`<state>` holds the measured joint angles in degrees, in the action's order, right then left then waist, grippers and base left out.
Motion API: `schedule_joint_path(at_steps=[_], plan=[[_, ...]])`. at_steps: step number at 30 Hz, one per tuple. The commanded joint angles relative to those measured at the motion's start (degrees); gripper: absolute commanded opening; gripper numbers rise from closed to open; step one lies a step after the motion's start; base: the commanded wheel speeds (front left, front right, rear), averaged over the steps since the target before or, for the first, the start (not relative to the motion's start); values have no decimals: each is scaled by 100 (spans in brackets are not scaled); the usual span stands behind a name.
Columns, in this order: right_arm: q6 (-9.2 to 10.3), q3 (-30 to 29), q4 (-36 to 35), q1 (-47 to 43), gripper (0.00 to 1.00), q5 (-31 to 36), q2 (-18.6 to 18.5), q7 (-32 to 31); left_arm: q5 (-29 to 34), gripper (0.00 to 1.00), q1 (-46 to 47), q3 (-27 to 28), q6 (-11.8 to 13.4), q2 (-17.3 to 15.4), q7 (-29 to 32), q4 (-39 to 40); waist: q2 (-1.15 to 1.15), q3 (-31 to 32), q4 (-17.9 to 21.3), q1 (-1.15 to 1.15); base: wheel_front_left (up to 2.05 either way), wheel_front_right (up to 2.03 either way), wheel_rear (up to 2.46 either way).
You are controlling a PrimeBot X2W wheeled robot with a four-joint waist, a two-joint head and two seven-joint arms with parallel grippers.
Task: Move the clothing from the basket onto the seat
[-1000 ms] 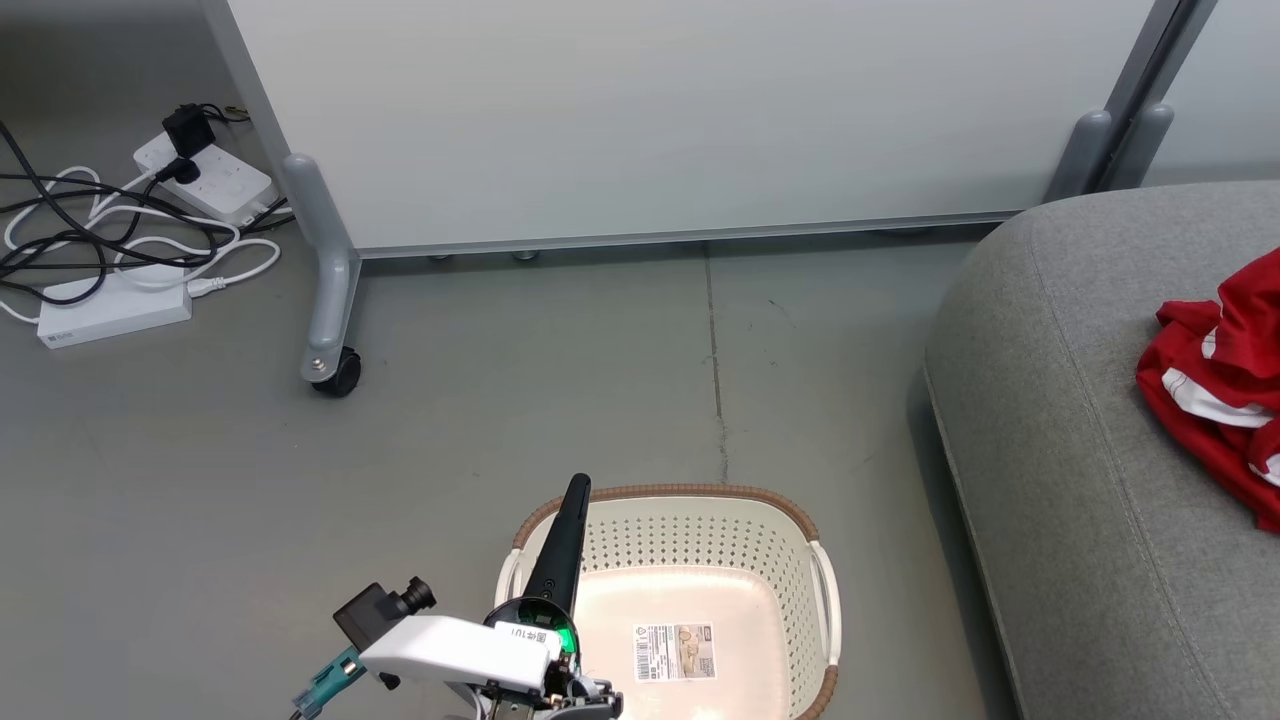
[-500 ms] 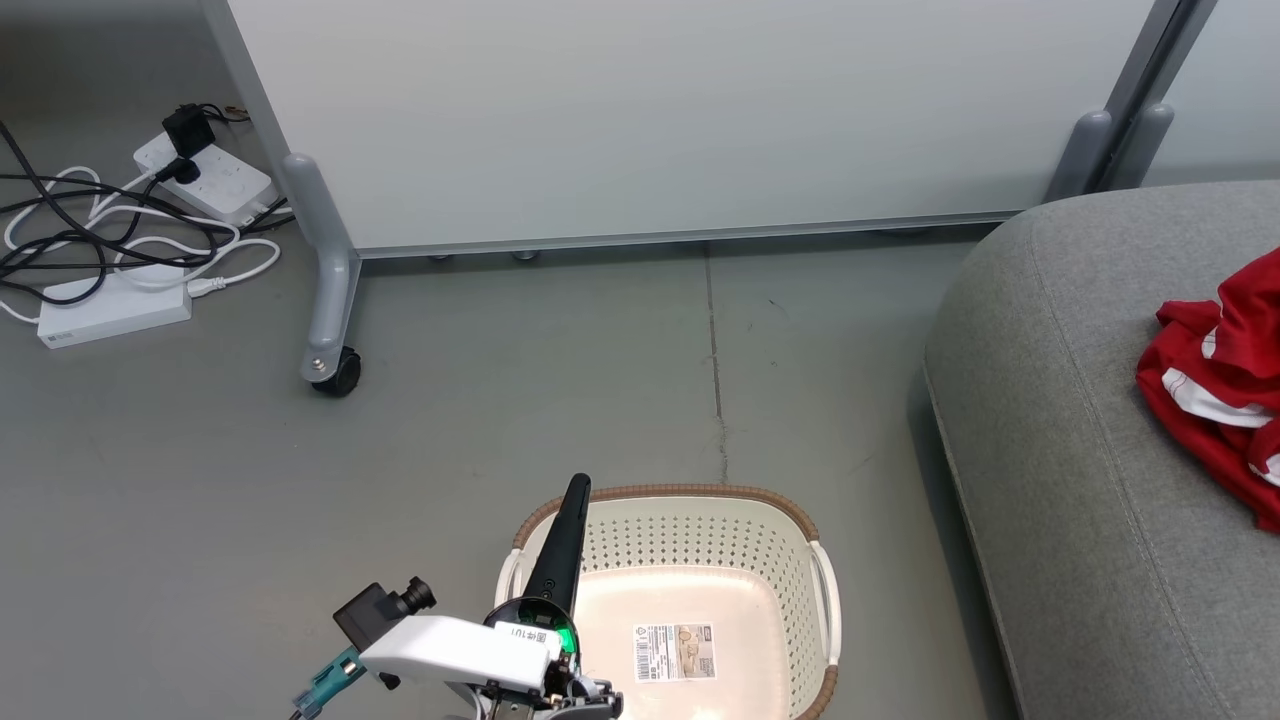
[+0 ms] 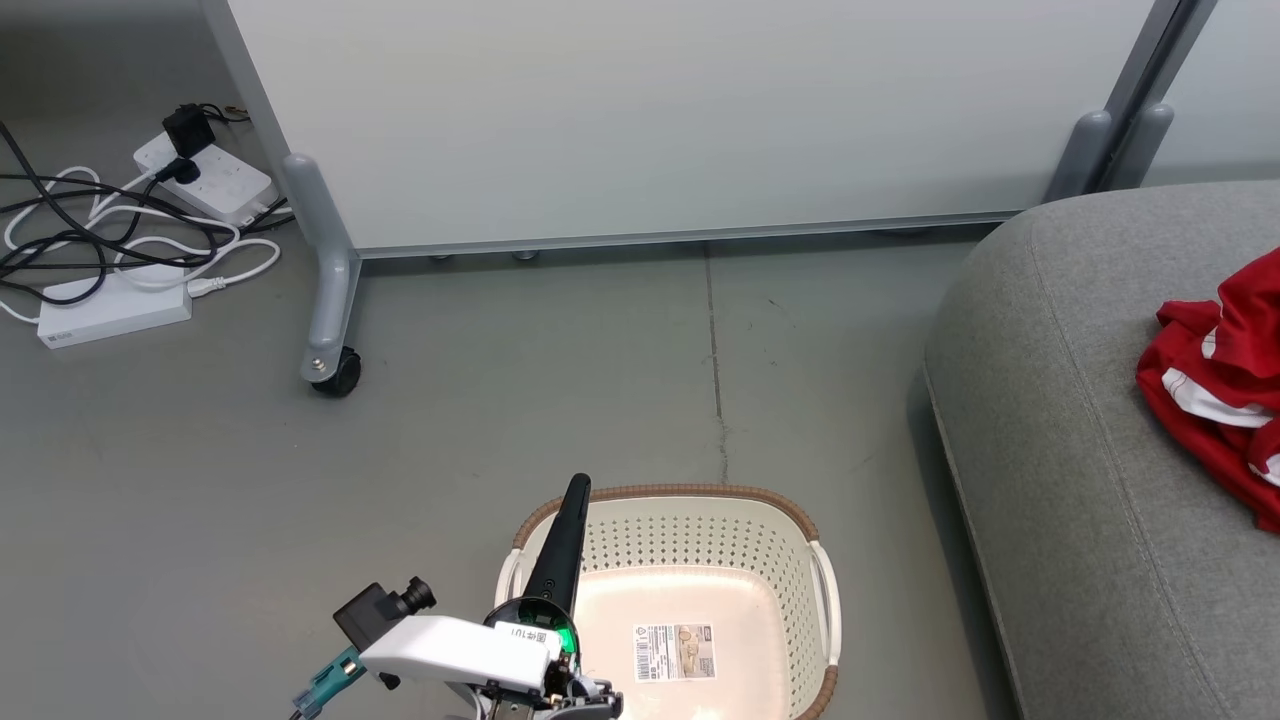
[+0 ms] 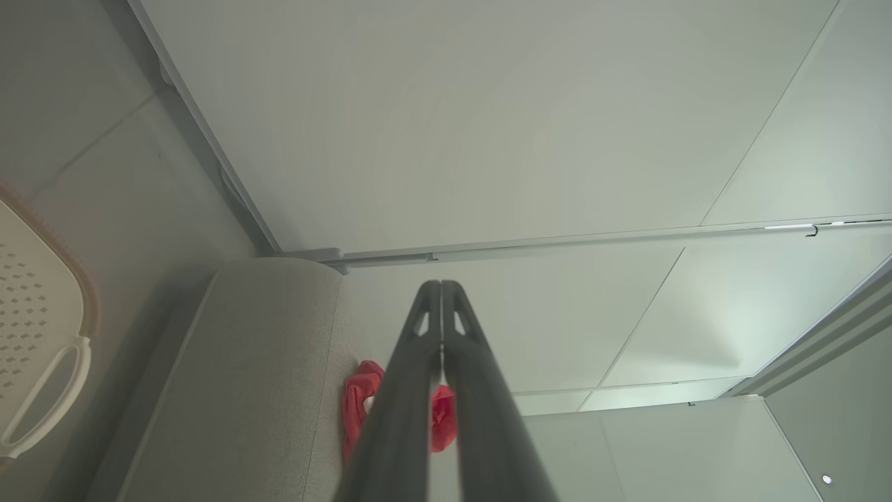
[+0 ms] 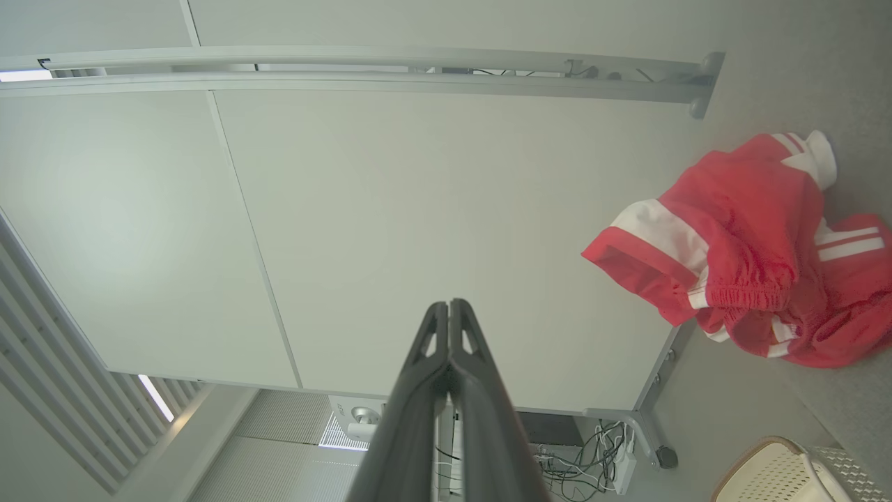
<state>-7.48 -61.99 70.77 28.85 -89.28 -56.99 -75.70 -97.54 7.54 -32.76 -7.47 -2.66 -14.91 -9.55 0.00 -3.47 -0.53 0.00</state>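
The red clothing [image 3: 1225, 385] with white stripes lies crumpled on the grey seat [image 3: 1080, 480] at the right edge of the head view. It also shows in the right wrist view, clothing [image 5: 752, 258], and small in the left wrist view, clothing [image 4: 359, 408] on the seat [image 4: 258, 376]. The cream basket [image 3: 690, 530] stands on the floor at the bottom centre with nothing but a paper label inside. My left gripper [image 3: 577, 487] is shut, fingers together, over the basket's left rim. The left gripper [image 4: 441, 284] and right gripper [image 5: 448, 305] both point about level at pale panels, holding nothing.
A white partition panel [image 3: 680, 120] on a wheeled grey leg [image 3: 328, 300] stands behind the basket. Power strips and tangled cables [image 3: 120, 235] lie on the floor at the far left. Bare grey floor [image 3: 560, 380] stretches between panel, basket and seat.
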Motion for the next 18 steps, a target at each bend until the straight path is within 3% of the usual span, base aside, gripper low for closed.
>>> schedule_joint_path(at_steps=[1,18], plan=[[-2,6,8,40,0,-27,-17,-14,-49,0,88,7,-26,-20,-16,-1,0,0,0,0,0,0,0],[-2,7,8,39,0,-30,-17,-13,-49,0,88,7,-25,-20,-16,0,0,0,0,0,0,0,0]])
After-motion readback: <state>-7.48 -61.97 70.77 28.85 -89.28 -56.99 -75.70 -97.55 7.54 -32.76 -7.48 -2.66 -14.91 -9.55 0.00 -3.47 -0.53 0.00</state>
